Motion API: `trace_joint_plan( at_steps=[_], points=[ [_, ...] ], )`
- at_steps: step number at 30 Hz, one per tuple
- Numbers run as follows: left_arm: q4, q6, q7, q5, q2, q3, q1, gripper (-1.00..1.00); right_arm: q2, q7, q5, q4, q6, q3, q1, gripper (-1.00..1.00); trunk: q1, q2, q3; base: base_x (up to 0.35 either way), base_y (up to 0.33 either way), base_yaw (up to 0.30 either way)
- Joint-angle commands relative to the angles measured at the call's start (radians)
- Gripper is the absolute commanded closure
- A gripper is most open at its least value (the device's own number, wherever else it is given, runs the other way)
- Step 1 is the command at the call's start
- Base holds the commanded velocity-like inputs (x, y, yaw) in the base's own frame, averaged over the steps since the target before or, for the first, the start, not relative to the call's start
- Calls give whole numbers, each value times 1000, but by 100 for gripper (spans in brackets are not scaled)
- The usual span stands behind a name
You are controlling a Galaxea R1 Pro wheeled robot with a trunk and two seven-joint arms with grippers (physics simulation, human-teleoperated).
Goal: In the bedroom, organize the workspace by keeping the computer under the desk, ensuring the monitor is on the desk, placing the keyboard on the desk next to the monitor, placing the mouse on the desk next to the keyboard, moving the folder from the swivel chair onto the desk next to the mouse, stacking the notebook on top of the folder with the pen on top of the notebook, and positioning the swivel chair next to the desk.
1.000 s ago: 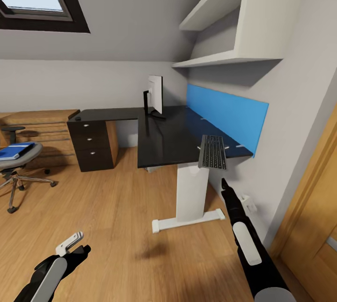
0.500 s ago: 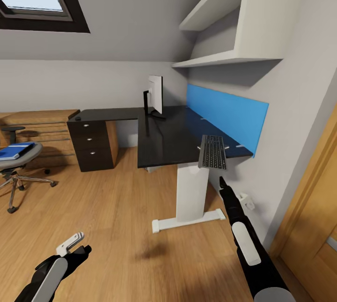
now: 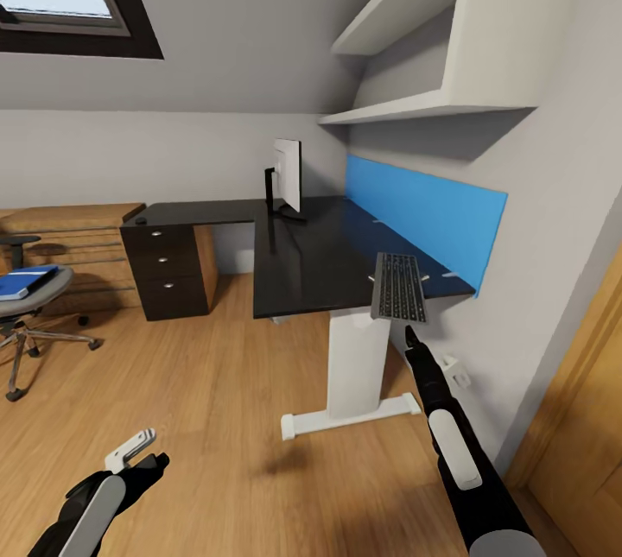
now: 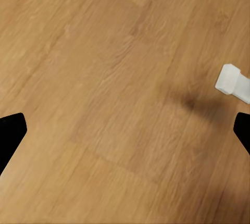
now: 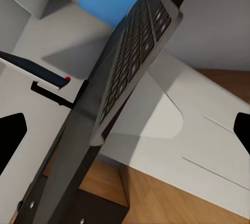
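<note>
The black-topped desk (image 3: pixel 302 259) stands against the right wall, with the monitor (image 3: pixel 288 174) at its far end. A silver-grey keyboard (image 3: pixel 399 287) lies on the near right corner and juts past the edge; it also runs across the right wrist view (image 5: pixel 130 62). My right gripper (image 3: pixel 411 336) is open just below and in front of that overhanging end, not touching it. My left gripper (image 3: pixel 138 456) hangs open low over the floor (image 4: pixel 104 104), holding nothing. At the far left the swivel chair (image 3: pixel 26 308) carries the blue folder (image 3: pixel 22 281). Computer, mouse, notebook and pen cannot be made out.
A black drawer unit (image 3: pixel 168 270) and a wooden dresser (image 3: pixel 73 233) stand at the back left. The desk's white leg (image 3: pixel 354 363) and foot (image 4: pixel 232 81) rest on the floor ahead. White shelves (image 3: pixel 415 108) hang above the blue back panel (image 3: pixel 423 212). A wooden door (image 3: pixel 583 427) is at right.
The whole view has shifted: the desk looks nearer and the chair sits further left, so the camera moved. My right gripper's tip is now closer under the keyboard's end.
</note>
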Motion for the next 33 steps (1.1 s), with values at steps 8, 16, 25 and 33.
trace_joint_plan(
  at_steps=[8,16,25,33],
  points=[
    [-1,2,7,11,1,0,-1,-100,-1,2,-12,2,-2,-4,-1,-100,0,0,-1,119,2,0],
    [-16,3,6,12,1,0,-1,-100,-2,1,-14,18,-2,-9,-1,-100,15,-28,-14,17,0,0],
    [-22,4,6,12,0,0,-1,-100,-3,5,-14,20,-3,-7,-1,-100,38,-70,-32,1,0,0],
    [-21,10,7,12,1,0,-1,-100,-3,9,-12,20,-3,-5,-1,-100,38,-70,-32,0,0,0]
  ],
)
